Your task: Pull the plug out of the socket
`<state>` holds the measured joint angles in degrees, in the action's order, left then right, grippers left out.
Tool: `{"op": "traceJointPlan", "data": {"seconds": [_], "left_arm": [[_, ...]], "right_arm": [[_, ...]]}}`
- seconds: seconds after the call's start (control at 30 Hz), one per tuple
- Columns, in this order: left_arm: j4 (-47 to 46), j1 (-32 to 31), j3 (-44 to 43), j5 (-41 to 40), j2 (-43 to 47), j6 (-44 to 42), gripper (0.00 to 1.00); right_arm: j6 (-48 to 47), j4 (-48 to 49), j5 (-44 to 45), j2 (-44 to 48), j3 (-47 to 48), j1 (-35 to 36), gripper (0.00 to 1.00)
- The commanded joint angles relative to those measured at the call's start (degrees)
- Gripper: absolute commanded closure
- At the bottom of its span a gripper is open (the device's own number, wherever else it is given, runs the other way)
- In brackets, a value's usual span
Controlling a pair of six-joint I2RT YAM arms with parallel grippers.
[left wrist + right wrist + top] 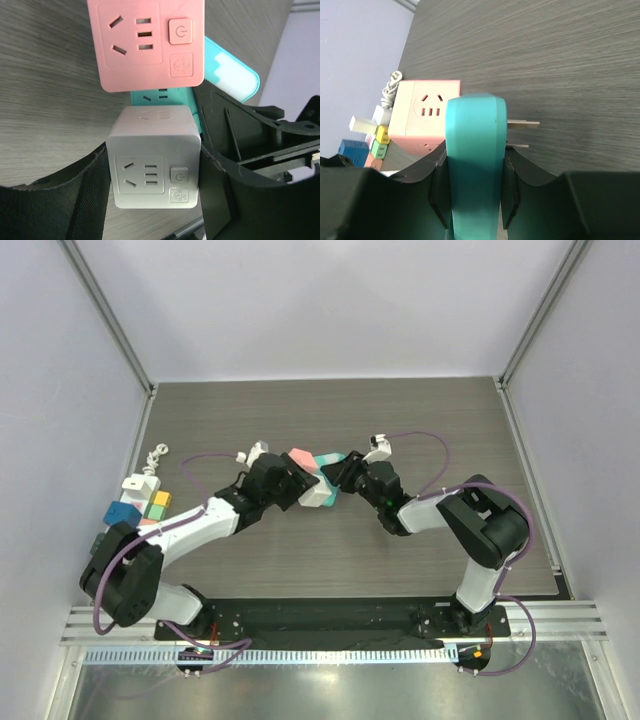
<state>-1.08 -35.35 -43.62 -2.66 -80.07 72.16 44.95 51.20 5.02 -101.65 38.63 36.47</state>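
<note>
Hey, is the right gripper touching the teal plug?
Touching. The right wrist view shows the right gripper clamped on the teal plug, both fingers pressed flat against its sides with no gap.

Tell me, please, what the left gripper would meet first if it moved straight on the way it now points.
Probably the teal plug, directly ahead of the white socket cube that the left gripper holds; whether they already touch is unclear.

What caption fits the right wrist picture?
Right tool grips the teal plug, prongs bare, beside the pink socket cube.
</note>
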Motion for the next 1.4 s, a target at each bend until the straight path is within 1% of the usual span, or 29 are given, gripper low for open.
{"op": "traceJointPlan", "data": {"seconds": [0.0,0.03,0.07,0.1,0.23,0.27,0.3,0.33,0.37,0.47,0.6,0.7,0.73,0.83,0.87,0.9,0.93,0.97,1.0,1.03,1.07,1.1,1.13,1.17,1.2,1.23,1.3,1.33,1.37], "left_arm": [[0.07,-5.59,-5.59,-9.28,8.87,-7.79,1.00],[5.07,-7.26,-9.17,-13.47,9.23,-12.87,1.00],[10.26,-9.71,-10.42,-16.56,9.23,-14.49,1.00],[11.79,-10.69,-11.22,-21.12,9.23,-15.64,1.00],[12.25,-16.05,-12.02,-27.39,9.49,-24.25,1.00],[10.85,-15.71,-11.41,-25.66,9.67,-25.48,1.00],[8.05,-14.75,-10.36,-23.21,10.63,-24.27,1.00],[6.20,-13.44,-7.91,-16.40,11.34,-22.09,1.00],[4.27,-10.55,-6.32,-13.46,12.21,-15.10,1.00],[-1.46,-5.97,-2.11,-4.06,14.15,-1.64,1.00],[-2.17,-4.99,-1.03,-0.86,15.03,7.01,1.00],[3.26,-5.51,-3.48,-3.66,15.74,6.42,1.00],[8.33,-5.95,-4.45,-4.89,15.74,4.93,1.00],[8.47,-5.96,-4.55,-4.38,15.39,4.48,1.00],[4.20,-5.35,-3.77,-2.64,15.30,5.18,1.00],[-0.98,-4.56,-2.28,3.04,14.95,7.27,1.00],[-7.29,-3.42,3.57,7.36,14.51,13.73,1.00],[-18.93,-2.10,5.71,9.32,13.11,17.02,1.00],[-20.00,-1.91,6.69,10.81,12.67,17.92,1.00],[-18.71,-1.74,5.31,11.26,12.66,17.23,1.00],[-12.25,-2.35,2.08,7.96,13.53,12.61,1.00],[-7.23,-2.70,2.04,7.93,14.24,9.69,1.00],[-0.74,-3.57,0.13,-1.47,15.29,4.97,1.00],[6.81,-8.11,-7.29,-10.70,16.08,-4.56,1.00],[15.06,-11.02,-10.67,-17.84,16.09,-8.23,1.00],[21.67,-12.71,-13.22,-21.39,15.22,-9.83,1.00],[18.59,-10.45,-11.16,-13.30,15.82,-7.68,1.00],[10.57,-8.96,-8.79,-7.51,16.69,-5.04,1.00],[5.88,-5.20,-6.33,2.55,16.88,-1.18,1.00]], "right_arm": [[-3.90,1.97,5.27,-1.19,-1.45,-3.95,0.99],[-3.12,2.50,5.27,-1.10,-1.63,-4.04,0.99],[-2.85,2.33,5.01,-1.71,-1.37,-4.21,0.99],[-2.24,2.33,4.05,-2.06,-1.28,-4.47,0.99],[1.10,5.39,1.40,-4.26,-1.19,-5.44,0.99],[1.11,5.58,1.14,-4.35,-1.02,-5.44,0.99],[1.02,5.66,1.22,-4.35,-1.01,-5.44,0.99],[0.84,5.58,1.75,-4.18,-1.10,-5.36,0.99],[0.41,5.58,1.84,-4.09,-1.10,-5.36,0.99],[0.14,5.49,2.72,-3.39,-1.54,-5.53,0.99],[-0.38,5.40,4.03,-2.59,-2.07,-5.44,0.99],[-1.00,4.88,6.58,-1.63,-2.51,-5.36,0.99],[-2.57,3.13,7.72,-0.67,-2.25,-5.18,0.99],[-5.74,1.45,11.24,0.48,-1.72,-3.69,0.99],[-6.97,0.84,11.94,1.09,-1.46,-2.64,0.99],[-8.29,-0.47,15.17,1.53,-1.02,-1.67,0.99],[-9.86,-1.44,15.81,1.80,-0.58,-1.32,0.99],[-9.97,-1.28,15.99,1.98,-0.58,-1.14,0.99],[-9.88,-1.37,15.47,1.89,-0.49,-0.96,0.99],[-9.71,-1.02,15.29,1.72,-0.40,-0.96,0.99],[-9.70,-1.19,15.03,1.63,-0.31,-0.96,0.99],[-9.62,-1.19,15.02,1.63,-0.31,-0.96,0.99],[-9.44,-1.02,15.11,1.89,-0.57,-0.87,0.99],[-9.70,-1.28,15.37,1.98,-0.58,-1.05,0.99],[-9.88,-1.19,15.46,2.33,-0.75,-0.96,0.99],[-10.14,-0.84,16.16,2.50,-1.01,-0.96,0.99],[-10.67,-1.28,16.95,2.68,-1.01,-0.87,0.99],[-11.02,-0.93,17.48,2.77,-1.19,-0.87,0.99],[-11.37,-1.19,18.61,2.86,-1.10,-0.87,0.99]]}}
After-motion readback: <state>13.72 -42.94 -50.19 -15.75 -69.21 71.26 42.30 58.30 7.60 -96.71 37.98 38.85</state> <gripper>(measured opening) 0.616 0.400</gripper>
